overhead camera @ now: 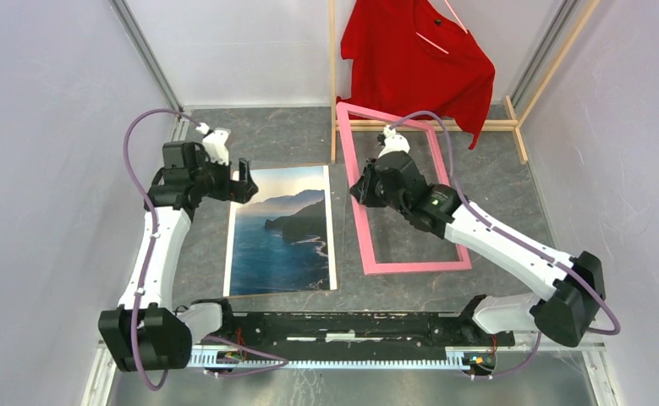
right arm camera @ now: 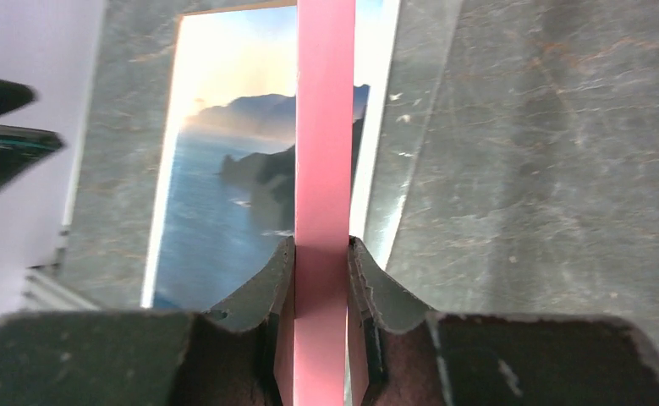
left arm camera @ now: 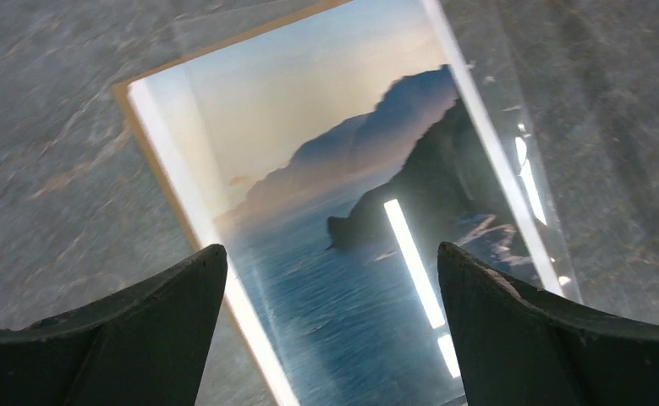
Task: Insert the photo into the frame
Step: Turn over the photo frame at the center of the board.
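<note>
The photo (overhead camera: pixel 283 230), a coastal seascape print, lies face up on the grey table left of centre, on a brown backing board whose edge shows at its far end (left arm camera: pixel 144 135). The pink frame (overhead camera: pixel 403 266) is held up to its right, tilted. My right gripper (overhead camera: pixel 358 191) is shut on the frame's left rail (right arm camera: pixel 322 169), with the photo (right arm camera: pixel 216 211) behind it in the right wrist view. My left gripper (overhead camera: pixel 247 179) is open and empty, hovering over the photo's far left part (left arm camera: pixel 334 203).
A tall wooden clothes rack (overhead camera: pixel 332 80) with a red shirt (overhead camera: pixel 419 63) stands at the back, behind the frame's far end. Pale walls close in both sides. The arms' base rail (overhead camera: pixel 351 326) runs along the near edge.
</note>
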You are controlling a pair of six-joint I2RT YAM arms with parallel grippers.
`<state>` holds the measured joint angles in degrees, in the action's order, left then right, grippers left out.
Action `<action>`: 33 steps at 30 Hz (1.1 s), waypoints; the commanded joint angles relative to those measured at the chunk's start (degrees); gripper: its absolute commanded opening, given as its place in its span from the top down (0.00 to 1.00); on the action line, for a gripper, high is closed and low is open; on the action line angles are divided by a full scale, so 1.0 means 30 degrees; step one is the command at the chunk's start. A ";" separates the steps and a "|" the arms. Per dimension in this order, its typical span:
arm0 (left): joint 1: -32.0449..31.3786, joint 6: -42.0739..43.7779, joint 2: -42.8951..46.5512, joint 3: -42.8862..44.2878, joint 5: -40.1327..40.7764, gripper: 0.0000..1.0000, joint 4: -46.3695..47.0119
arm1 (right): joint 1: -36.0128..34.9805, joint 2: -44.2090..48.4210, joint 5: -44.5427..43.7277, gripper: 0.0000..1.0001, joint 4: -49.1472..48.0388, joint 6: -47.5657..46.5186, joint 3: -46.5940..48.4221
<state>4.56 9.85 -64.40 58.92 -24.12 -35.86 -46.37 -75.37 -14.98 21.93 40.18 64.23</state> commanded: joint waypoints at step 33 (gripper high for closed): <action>-1.1370 -0.6072 -0.5775 0.9032 0.5047 0.00 0.2207 | 0.5644 0.2810 1.3720 0.90 -0.6258 1.0596 -0.1324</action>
<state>-26.83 -6.15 -79.88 82.13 -11.88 -31.11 -31.51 -69.32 23.81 7.62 70.78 62.13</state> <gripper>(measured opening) 0.997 0.259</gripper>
